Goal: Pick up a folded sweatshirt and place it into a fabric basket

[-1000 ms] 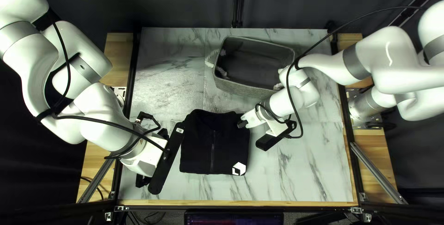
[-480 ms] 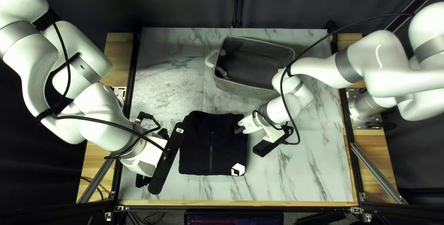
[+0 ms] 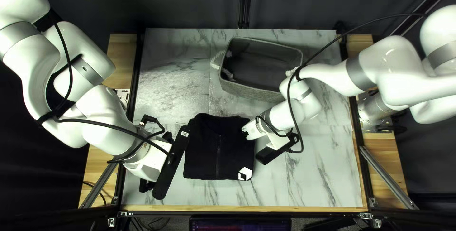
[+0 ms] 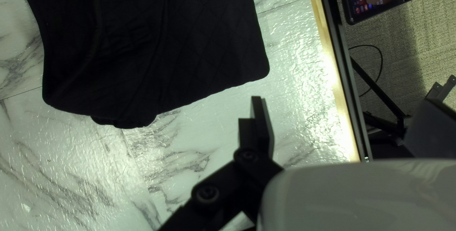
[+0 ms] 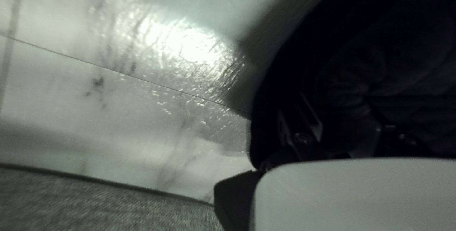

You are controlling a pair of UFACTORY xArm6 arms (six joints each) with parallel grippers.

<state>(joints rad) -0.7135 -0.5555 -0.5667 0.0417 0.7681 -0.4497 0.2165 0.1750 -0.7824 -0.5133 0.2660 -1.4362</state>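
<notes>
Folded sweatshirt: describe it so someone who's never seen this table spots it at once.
Start from the marble-patterned table. Between its near edge and the grey basket lies the sweatshirt, a flat black bundle with a zip down its middle. A white mark near one corner sets it apart from the open-topped basket.

The top left view is evenly bright over the tabletop, with a pale sheen at 9 to 10 o'clock, while the curtain at 12 o'clock sinks into gloom. In the left wrist view, 2 glare patches flank the sweatshirt, near 3 to 4 and 6 o'clock. The right wrist view is blurred, with 1 harsh glare at 9 o'clock from the sweatshirt, a shadow at 10.
</notes>
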